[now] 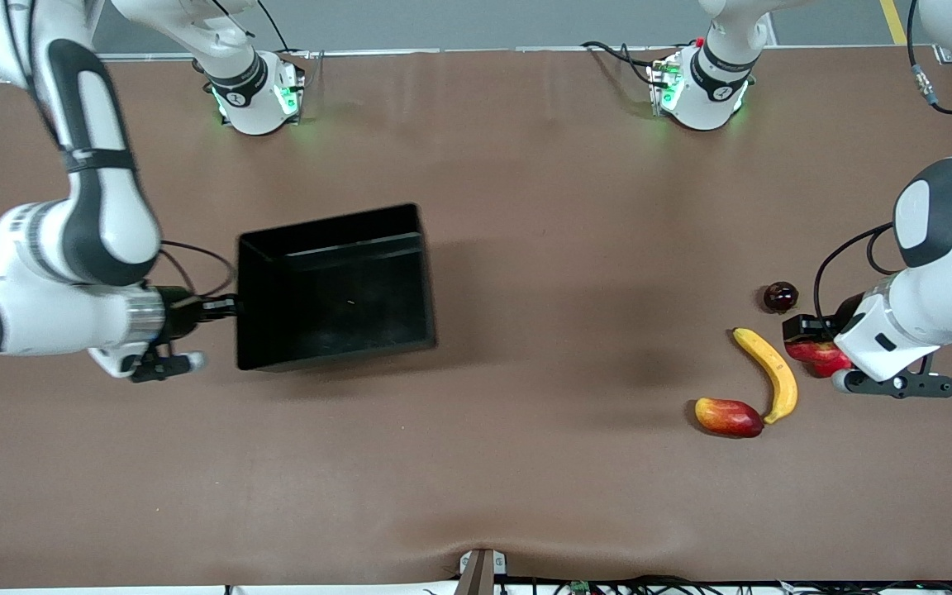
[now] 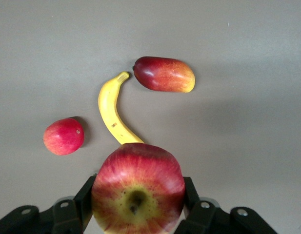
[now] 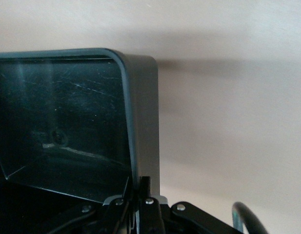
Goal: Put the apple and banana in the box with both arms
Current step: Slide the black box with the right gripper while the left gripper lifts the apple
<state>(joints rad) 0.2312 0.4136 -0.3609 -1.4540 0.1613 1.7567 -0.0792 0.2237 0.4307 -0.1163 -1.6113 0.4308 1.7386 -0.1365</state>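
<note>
Glossy scratched black plastic rectangular box (image 3: 67,122), matt brown cloth-like table cover (image 1: 525,479), smooth waxy streaked red-yellow apple (image 2: 138,195), smooth-skinned yellow banana (image 2: 111,109)

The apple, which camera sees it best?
The left wrist view: the apple is large at its bottom middle, gripped by the left tool. The front view shows only a red sliver under that arm. The right wrist view shows none of it.

The banana (image 1: 770,372) is hemmed in — a mango-like fruit (image 1: 728,416) touches its tip nearer the front camera, the left gripper (image 1: 815,347) with the apple (image 1: 819,357) crowds it on the left arm's side. Bare tabletop (image 1: 575,330) opens between it and the box (image 1: 331,289) — unobstructed.
</note>
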